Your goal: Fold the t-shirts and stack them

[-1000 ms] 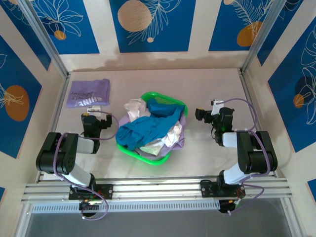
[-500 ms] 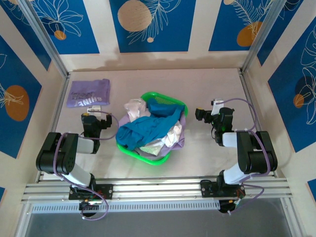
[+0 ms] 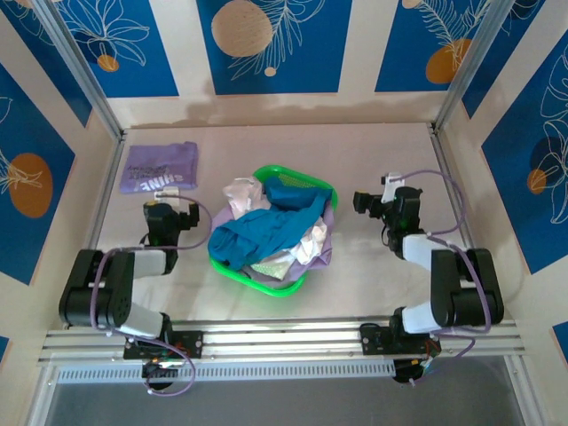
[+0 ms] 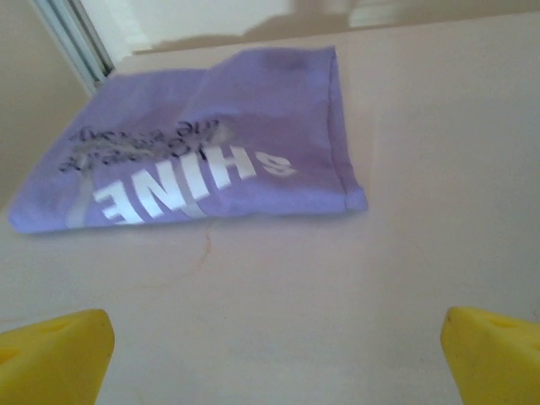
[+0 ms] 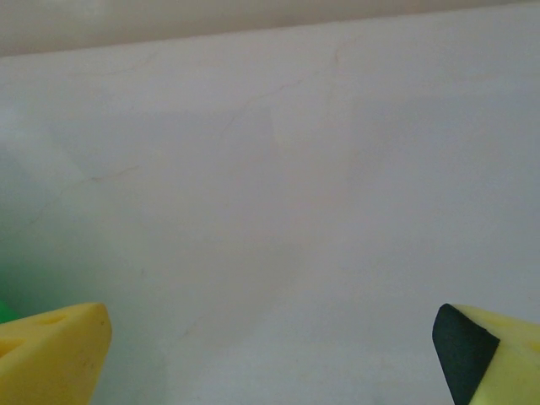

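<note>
1. The left gripper (image 4: 274,359) is wide open, its yellow fingertips (image 4: 55,354) far apart. It holds nothing and hangs over the bare table (image 3: 373,151).
2. The right gripper (image 5: 270,359) is wide open too. It holds nothing.
3. Between the two grippers sits the green basket (image 3: 306,183). It is full of messy tees.
4. The teal-blue tee (image 3: 266,232) lies on top and hangs over the basket's left rim. A white tee (image 3: 241,193) and a lilac tee (image 3: 323,238) peek out beside it.
5. Farther back, just past the left gripper, the purple tee (image 4: 211,160) lies folded flat near the far left corner. Its white letters face up.
</note>
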Motion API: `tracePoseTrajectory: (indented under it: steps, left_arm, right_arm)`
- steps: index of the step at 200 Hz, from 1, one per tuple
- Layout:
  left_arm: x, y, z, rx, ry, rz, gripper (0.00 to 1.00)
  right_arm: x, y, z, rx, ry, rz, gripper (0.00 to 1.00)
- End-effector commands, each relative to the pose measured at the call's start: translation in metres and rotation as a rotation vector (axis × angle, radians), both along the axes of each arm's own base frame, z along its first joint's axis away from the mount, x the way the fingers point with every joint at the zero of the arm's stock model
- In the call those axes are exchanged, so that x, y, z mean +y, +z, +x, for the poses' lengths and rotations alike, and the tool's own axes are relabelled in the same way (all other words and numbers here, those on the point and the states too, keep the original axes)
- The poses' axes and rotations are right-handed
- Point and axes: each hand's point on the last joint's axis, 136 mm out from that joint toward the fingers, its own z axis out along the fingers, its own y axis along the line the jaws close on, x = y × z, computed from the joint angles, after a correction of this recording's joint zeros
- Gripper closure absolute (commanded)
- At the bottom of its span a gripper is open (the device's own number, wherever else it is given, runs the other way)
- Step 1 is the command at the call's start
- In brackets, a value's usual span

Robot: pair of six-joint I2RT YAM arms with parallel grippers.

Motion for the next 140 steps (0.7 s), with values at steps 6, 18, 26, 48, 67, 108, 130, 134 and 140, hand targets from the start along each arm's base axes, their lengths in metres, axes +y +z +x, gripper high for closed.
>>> tracePoseTrajectory:
  steps: [6,18,26,48,67,108,130,134,140]
  left_arm:
    - [0.003,0.047,-0.005,0.047,0.047,-0.027,0.01]
    - [-0.004,0.059,-0.011,0.109,0.022,-0.063,0.01]
    - [-0.009,0.059,-0.018,0.164,0.008,-0.104,0.01]
    - [-0.047,0.058,-0.035,0.269,-0.134,-0.302,0.01]
    - [-0.083,0.051,-0.051,0.340,-0.272,-0.487,0.01]
    - [-0.124,0.038,-0.070,0.416,-0.403,-0.687,0.01]
    - [-0.146,0.030,-0.077,0.453,-0.458,-0.720,0.01]
    - [-0.150,0.028,-0.078,0.465,-0.470,-0.722,0.01]
    - [-0.157,0.023,-0.081,0.486,-0.483,-0.723,0.01]
  right_arm:
    - [-0.001,0.057,-0.004,0.015,-0.043,-0.013,0.01]
    - [0.004,0.069,-0.010,0.076,-0.059,0.010,0.01]
    - [0.007,0.075,-0.014,0.126,-0.079,0.038,0.01]
    - [0.025,0.079,-0.033,0.295,-0.088,0.133,0.01]
    - [0.051,0.081,-0.049,0.392,-0.035,0.200,0.01]
    - [0.081,0.072,-0.079,0.571,0.037,0.326,0.01]
    - [0.092,0.067,-0.092,0.641,0.071,0.381,0.01]
    - [0.093,0.067,-0.094,0.654,0.070,0.387,0.01]
    - [0.093,0.067,-0.097,0.667,0.069,0.393,0.01]
